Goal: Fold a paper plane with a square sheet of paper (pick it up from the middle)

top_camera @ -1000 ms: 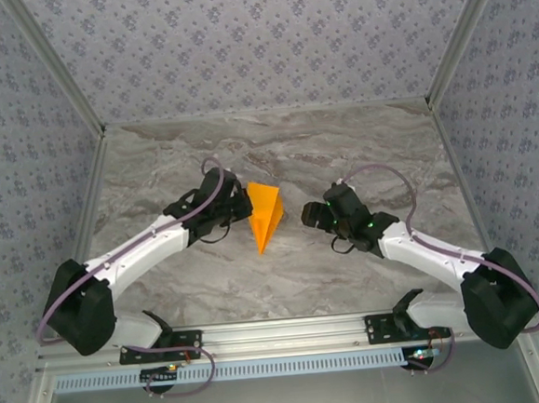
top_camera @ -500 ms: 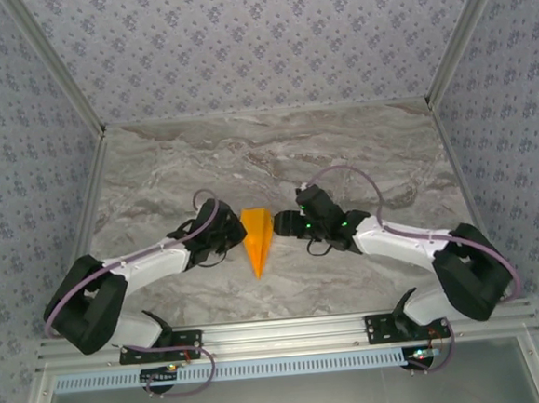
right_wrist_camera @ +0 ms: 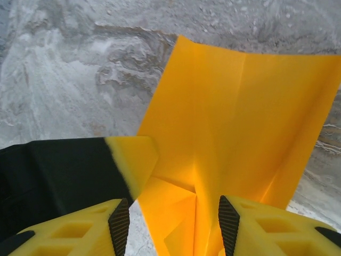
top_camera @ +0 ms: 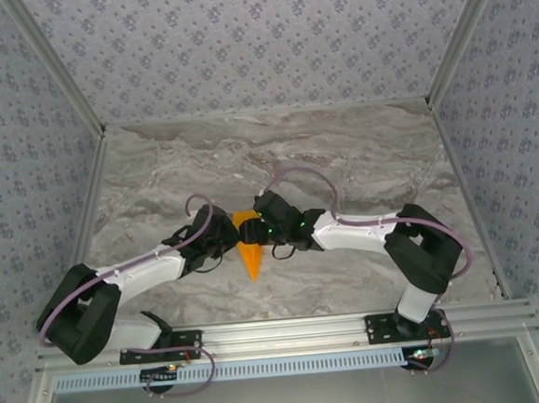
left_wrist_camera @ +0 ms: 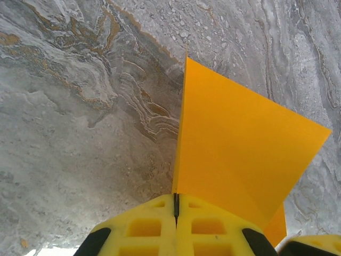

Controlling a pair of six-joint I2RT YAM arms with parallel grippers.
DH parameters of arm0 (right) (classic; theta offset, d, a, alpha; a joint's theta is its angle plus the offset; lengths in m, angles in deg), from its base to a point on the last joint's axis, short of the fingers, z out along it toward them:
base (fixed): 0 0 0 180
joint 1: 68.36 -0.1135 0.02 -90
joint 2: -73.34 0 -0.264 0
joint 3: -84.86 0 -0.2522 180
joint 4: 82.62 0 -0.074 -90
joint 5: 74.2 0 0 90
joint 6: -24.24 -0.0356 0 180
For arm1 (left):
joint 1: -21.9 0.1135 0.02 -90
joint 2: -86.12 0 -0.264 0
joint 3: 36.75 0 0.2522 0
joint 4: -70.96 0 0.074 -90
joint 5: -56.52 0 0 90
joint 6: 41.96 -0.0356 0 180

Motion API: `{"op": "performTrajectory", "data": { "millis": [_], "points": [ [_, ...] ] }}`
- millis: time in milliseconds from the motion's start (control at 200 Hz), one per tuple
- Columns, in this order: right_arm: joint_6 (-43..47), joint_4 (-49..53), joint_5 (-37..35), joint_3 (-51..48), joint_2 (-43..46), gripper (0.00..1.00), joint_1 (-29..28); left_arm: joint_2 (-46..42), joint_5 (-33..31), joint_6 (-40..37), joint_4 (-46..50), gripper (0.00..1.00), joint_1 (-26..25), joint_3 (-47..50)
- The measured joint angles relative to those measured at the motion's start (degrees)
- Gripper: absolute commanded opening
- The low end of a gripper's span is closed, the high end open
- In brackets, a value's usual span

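The left hand (left_wrist_camera: 176, 205) is clamped on the plane (left_wrist_camera: 234, 144) at its folded edge, likely steadying it so the right hand (right_wrist_camera: 173, 216), jaws apart astride the paper, can pinch a crease, both over the near middle of the counter (top_camera: 359, 148).

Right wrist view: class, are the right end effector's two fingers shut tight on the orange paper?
No, the right end effector has its yellow fingers apart, with the folded orange paper between them.
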Motion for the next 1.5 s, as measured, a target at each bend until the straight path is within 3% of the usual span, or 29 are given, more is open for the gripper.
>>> {"op": "performTrajectory", "data": {
  "millis": [435, 1119, 1499],
  "points": [
    [-4.2, 4.7, -1.7, -0.3, -2.1, 0.65, 0.0, 0.0, -0.8, 0.4, -0.1, 0.00, 0.0, 2.4],
    [-10.3, 4.9, 5.4, -2.6, -2.0, 0.59, -2.5, -1.2, 0.5, 0.9, -1.0, 0.00, 0.3, 2.7],
    [-8.3, 3.3, 5.8, -2.5, -2.0, 0.70, -3.2, -1.2, 1.4, 1.0, -1.1, 0.00, 0.3, 2.8]
  ]
}}
